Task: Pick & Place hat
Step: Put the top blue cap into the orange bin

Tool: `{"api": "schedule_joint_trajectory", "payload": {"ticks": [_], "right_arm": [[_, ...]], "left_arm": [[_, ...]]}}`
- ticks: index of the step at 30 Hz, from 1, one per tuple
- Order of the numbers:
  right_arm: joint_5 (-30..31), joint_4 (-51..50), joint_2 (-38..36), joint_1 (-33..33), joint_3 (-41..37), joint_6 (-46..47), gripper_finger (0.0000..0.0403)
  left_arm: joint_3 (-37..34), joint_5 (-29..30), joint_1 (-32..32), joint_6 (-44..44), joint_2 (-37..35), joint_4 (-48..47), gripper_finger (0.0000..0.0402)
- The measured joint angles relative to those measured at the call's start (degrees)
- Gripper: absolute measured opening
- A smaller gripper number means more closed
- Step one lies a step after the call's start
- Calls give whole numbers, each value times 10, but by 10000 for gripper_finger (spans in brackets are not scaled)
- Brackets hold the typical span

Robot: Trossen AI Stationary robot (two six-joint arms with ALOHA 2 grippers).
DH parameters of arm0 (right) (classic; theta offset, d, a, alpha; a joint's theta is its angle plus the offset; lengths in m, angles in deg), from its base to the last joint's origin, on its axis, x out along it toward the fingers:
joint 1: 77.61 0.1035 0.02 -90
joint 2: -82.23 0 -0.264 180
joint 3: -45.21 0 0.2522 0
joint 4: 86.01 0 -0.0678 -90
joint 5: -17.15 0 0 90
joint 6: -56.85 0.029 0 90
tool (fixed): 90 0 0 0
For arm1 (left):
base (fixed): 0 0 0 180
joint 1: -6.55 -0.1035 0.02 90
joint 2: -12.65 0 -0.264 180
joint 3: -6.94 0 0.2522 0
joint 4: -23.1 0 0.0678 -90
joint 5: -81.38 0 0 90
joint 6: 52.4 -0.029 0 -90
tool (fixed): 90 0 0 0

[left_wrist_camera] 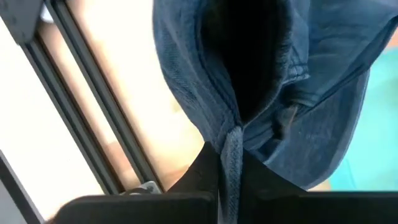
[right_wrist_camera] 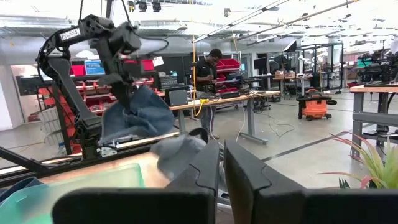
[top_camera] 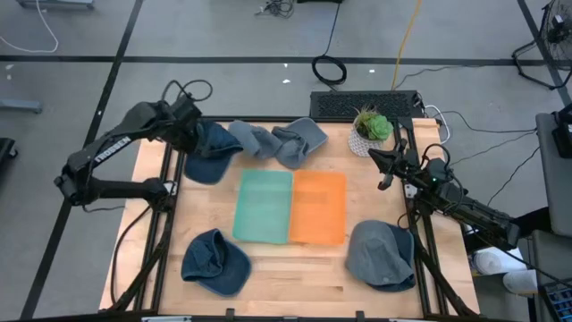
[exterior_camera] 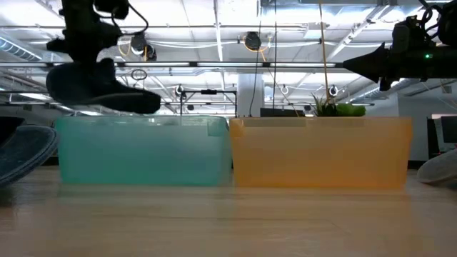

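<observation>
A dark blue cap (top_camera: 212, 154) is in my left gripper (top_camera: 192, 130), which is shut on it near the table's far left corner. In the low view the cap (exterior_camera: 100, 89) is in the air, higher than the teal bin (exterior_camera: 143, 150). Two grey caps (top_camera: 253, 139) (top_camera: 300, 141) lie on the table along the far edge beside it. Another blue cap (top_camera: 214, 261) rests near-left and a grey cap (top_camera: 380, 255) near-right. My right gripper (top_camera: 375, 159) is shut on nothing, raised over the table's right side next to the plant. My left gripper pinches the dark blue cap between its two fingers (left_wrist_camera: 199, 177) at a narrow strap-like seam on the cap's rim (left_wrist_camera: 231, 146). The cap's hollow crown (left_wrist_camera: 249, 56) faces the wrist camera. The cap is lifted clear of the table and droops below the fingers.
The teal bin (top_camera: 264, 206) and the orange bin (top_camera: 319, 207) stand side by side at the table's middle. A potted plant (top_camera: 371, 128) sits at the far right edge. Dark frame rails (top_camera: 165, 192) run along the table's left and right sides. A person stands in the room behind.
</observation>
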Motion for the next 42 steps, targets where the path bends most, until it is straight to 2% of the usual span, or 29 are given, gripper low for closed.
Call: {"api": "schedule_joint_trajectory", "payload": {"ticks": [6, 15, 24, 39, 42], "right_arm": [[0, 0, 0, 0, 0, 0, 16], [0, 0, 0, 0, 0, 0, 16], [0, 0, 0, 0, 0, 0, 16], [0, 0, 0, 0, 0, 0, 16], [0, 0, 0, 0, 0, 30, 16]], "left_arm": [[70, 5, 1, -55, 0, -30, 13], [157, 34, 1, -126, 0, -14, 12], [226, 29, 1, -124, 0, 33, 12], [243, 0, 1, -95, -10, 213, 12], [243, 6, 1, -92, -10, 262, 12]]}}
